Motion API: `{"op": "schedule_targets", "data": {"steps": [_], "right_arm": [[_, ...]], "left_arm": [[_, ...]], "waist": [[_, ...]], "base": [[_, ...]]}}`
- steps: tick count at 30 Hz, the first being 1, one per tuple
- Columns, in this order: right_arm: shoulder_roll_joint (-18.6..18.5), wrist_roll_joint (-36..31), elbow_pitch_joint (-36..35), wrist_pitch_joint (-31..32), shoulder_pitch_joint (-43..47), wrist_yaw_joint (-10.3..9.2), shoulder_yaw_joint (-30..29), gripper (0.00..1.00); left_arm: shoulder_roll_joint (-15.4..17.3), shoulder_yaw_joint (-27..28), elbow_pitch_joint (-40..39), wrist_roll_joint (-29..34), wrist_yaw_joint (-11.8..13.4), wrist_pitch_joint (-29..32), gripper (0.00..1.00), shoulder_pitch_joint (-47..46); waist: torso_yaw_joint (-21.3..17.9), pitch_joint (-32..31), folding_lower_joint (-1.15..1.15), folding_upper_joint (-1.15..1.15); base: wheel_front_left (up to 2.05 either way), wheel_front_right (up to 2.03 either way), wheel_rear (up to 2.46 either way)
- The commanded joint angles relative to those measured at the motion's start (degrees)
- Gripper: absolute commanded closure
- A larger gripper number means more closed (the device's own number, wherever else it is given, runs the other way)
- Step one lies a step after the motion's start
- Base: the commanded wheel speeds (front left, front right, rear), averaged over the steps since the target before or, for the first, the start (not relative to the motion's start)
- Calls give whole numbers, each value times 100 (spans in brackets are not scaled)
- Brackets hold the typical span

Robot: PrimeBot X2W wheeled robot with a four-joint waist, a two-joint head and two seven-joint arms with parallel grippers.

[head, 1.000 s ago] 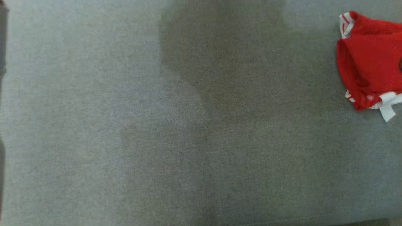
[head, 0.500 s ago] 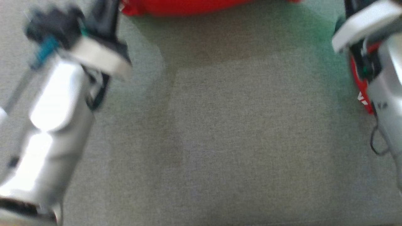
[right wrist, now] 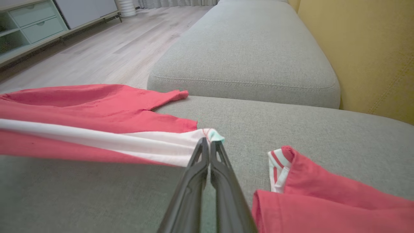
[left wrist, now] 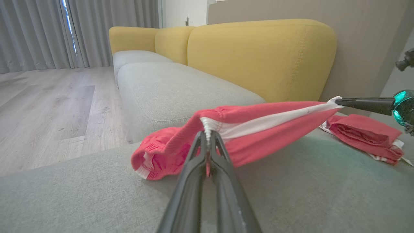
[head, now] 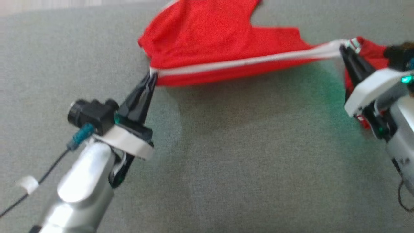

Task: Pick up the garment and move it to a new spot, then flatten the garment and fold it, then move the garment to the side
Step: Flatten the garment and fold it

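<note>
A: How are the arms posed?
B: Both slant inward over the cushion [head: 245, 168]. The left pincer [head: 151, 79] is clamped on one end of the garment [head: 210, 42], at its white stripe [head: 245, 61]. The right pincer [head: 343, 49] is clamped on the other end.
A: And the cloth?
B: It is stretched taut between the tips, with its bulk lying beyond them.
A: Anything unclear?
B: A red piece [right wrist: 323, 200] just beside the right pincer is cut off at the edge.
</note>
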Motion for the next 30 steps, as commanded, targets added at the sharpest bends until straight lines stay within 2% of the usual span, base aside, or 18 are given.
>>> {"op": "schedule_targets", "data": {"steps": [1, 11, 18, 25, 30], "right_arm": [[-268, 98, -160, 10, 162, -5, 12, 100], [-503, 313, -723, -86, 1087, -5, -37, 100], [-681, 347, -1193, 103, 1874, -5, -274, 100], [-931, 289, -1863, 475, 2691, -5, -681, 100], [-977, 92, -2357, 708, 3068, -5, -1157, 100]], "left_arm": [[248, 254, -187, 26, 14, -31, 100, -36], [135, 312, -506, 236, 14, -31, 100, 877], [71, 264, -747, 457, 14, -31, 100, 1581], [5, 146, -1112, 641, 46, -31, 100, 2329], [-35, 214, -1325, 650, 89, -31, 100, 2520]], "waist": [[-2, -214, 2, 0], [-28, -858, 2, 0], [-54, -1214, 2, 0], [-114, -1434, 2, 0], [-81, -1434, 2, 0]], "base": [[0, 0, 0], [0, 0, 0], [0, 0, 0], [0, 0, 0], [0, 0, 0]]}}
